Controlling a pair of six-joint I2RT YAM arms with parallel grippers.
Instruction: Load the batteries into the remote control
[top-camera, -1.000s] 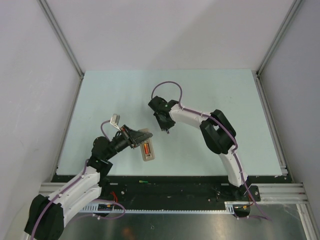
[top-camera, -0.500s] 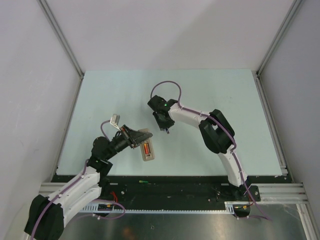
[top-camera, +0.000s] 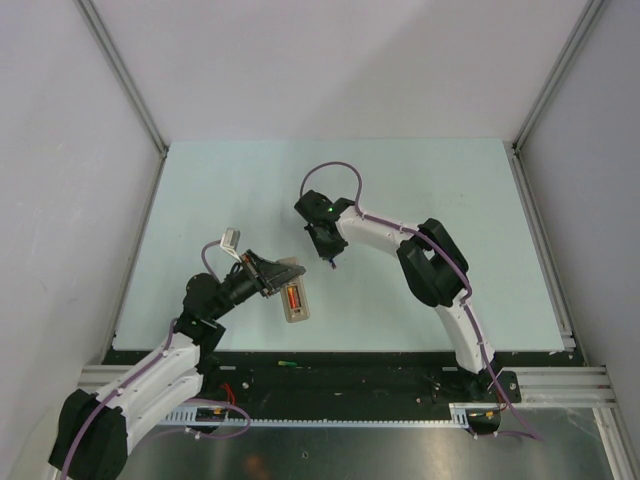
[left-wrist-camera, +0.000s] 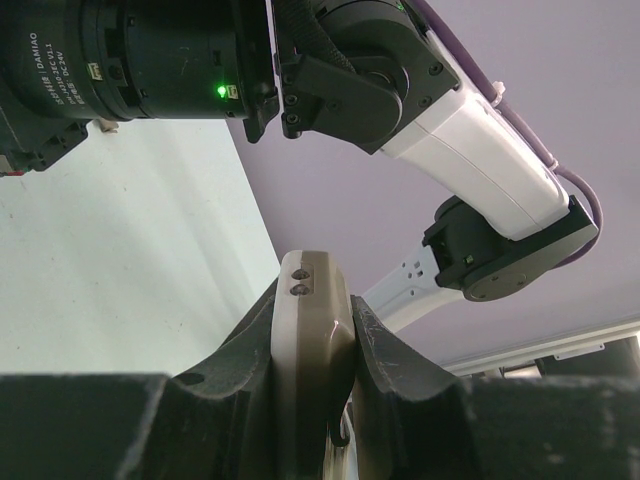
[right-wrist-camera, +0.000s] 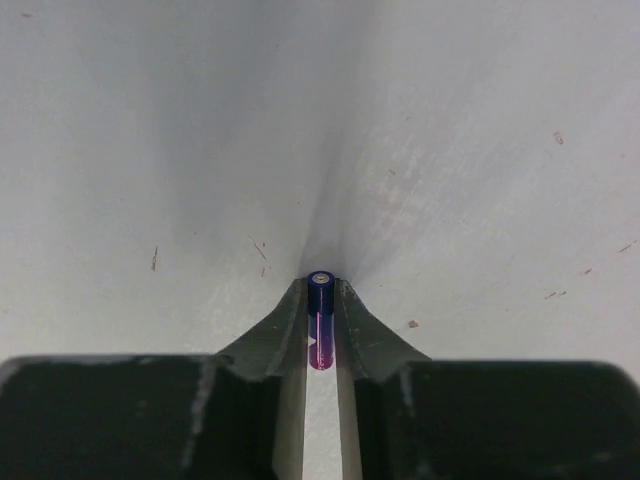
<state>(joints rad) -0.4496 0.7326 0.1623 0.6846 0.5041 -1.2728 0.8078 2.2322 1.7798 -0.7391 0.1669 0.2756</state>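
One slim dark blue cylindrical battery (right-wrist-camera: 320, 325) sits pinched in the closed right tool (right-wrist-camera: 320, 287) near the slim white plastic remote control (top-camera: 297, 302), which the left tool (top-camera: 272, 277) clamps by one end, open bay upward, likely steadying it for insertion.

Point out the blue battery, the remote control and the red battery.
blue battery (right-wrist-camera: 320, 310): right wrist view, middle of its barrel.
remote control (left-wrist-camera: 312, 350): left wrist view, pale face below its two small holes.
red battery (top-camera: 293, 298): top external view, its middle, inside the remote control.
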